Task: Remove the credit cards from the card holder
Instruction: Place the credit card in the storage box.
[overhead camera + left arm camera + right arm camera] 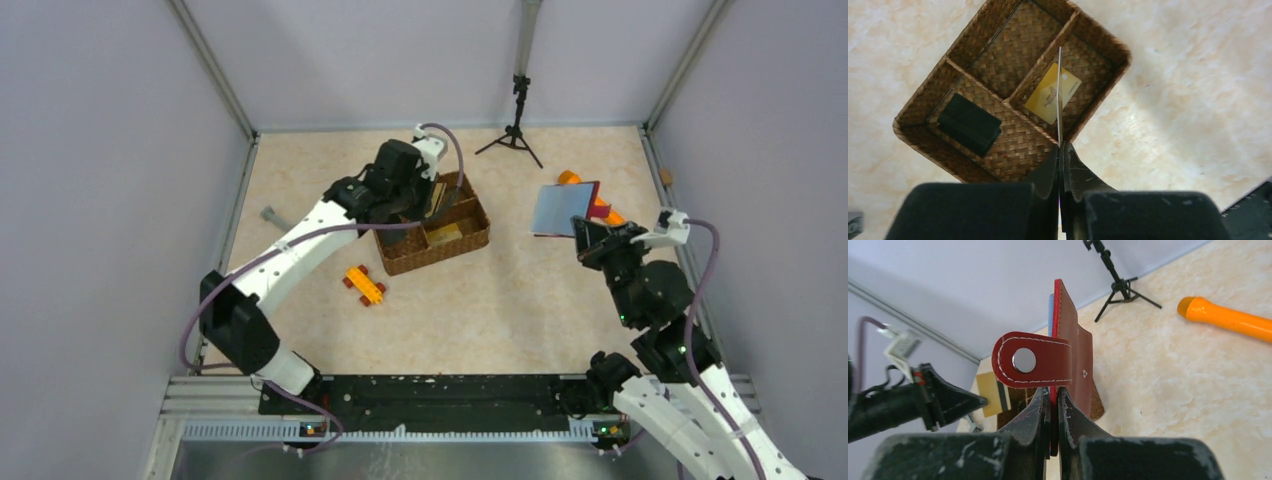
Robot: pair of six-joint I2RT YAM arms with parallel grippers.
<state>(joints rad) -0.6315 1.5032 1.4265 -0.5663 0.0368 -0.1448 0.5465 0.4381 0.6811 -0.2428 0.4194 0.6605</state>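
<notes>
My right gripper (pixel 1052 390) is shut on the lower edge of the dark red card holder (pixel 1073 350) and holds it upright in the air at the right. Its strap tab (pixel 1030 360) with a metal snap sticks out to the side. From above, the card holder (pixel 565 208) shows a pale blue inner face. My left gripper (pixel 1060 147) is shut on a thin credit card (pixel 1059 90), seen edge-on above the wicker basket (pixel 1100 95). That card (pixel 993 392) shows a tan face with a dark stripe. Another yellow-gold card (pixel 1050 97) lies flat in a basket compartment.
A black block-like object (pixel 969 123) lies in another basket compartment. An orange toy car (pixel 364 285) sits in front of the basket (pixel 470 240). A long orange object lies on the table behind the card holder. A small black tripod (pixel 517 120) stands at the back, and a grey item (pixel 273 216) lies at the left.
</notes>
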